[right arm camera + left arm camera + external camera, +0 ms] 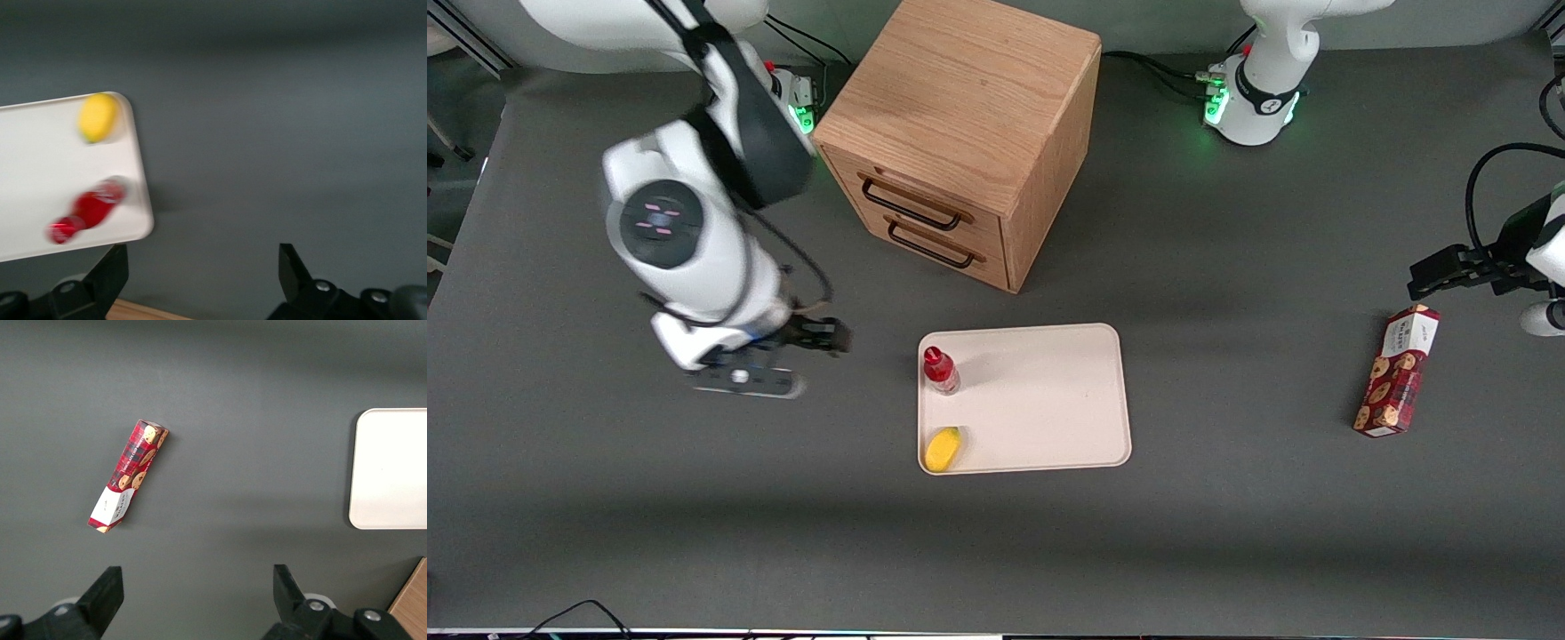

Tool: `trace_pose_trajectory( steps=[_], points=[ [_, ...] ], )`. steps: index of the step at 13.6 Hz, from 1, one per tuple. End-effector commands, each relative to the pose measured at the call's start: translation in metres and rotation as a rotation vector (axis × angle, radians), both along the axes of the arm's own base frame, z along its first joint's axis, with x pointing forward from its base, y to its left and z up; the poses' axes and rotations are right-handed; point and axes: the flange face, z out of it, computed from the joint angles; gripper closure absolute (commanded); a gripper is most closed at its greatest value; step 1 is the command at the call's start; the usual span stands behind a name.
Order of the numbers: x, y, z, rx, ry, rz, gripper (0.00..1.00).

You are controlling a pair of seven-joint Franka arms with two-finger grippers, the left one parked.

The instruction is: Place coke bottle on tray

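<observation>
The right arm reaches out low over the surface (694, 533) toward its own end, wrist bent downward, its gripper (200, 280) hanging with both dark fingers (110, 277) spread wide apart (nothing between them).

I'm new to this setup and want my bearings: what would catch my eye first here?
The big wooden drawer cabinet dominates, with the cream tray in front of it. On the tray's edge toward the working arm the red coke bottle stands upright, a small yellow fruit nearer the camera. The claw, open and empty, hovers beside the tray.
</observation>
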Motion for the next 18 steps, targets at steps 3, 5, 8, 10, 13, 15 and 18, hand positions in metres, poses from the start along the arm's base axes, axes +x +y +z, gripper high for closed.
trace_pose_trajectory(
  steps=[3, 5, 8, 10, 13, 15, 18],
  points=[
    [-0.058, -0.15, 0.051, -0.009, -0.028, -0.008, 0.0],
    [-0.075, -0.199, 0.074, 0.012, -0.054, 0.004, 0.0],
    [-0.101, -0.241, 0.091, 0.073, -0.094, 0.011, 0.0],
    [-0.103, -0.259, 0.097, 0.114, -0.109, 0.011, 0.0],
    [-0.103, -0.255, 0.101, 0.122, -0.119, 0.018, 0.0],
    [-0.102, -0.253, 0.102, 0.14, -0.117, 0.013, 0.0],
    [-0.1, -0.25, 0.097, 0.148, -0.102, 0.015, 0.0]
  ],
)
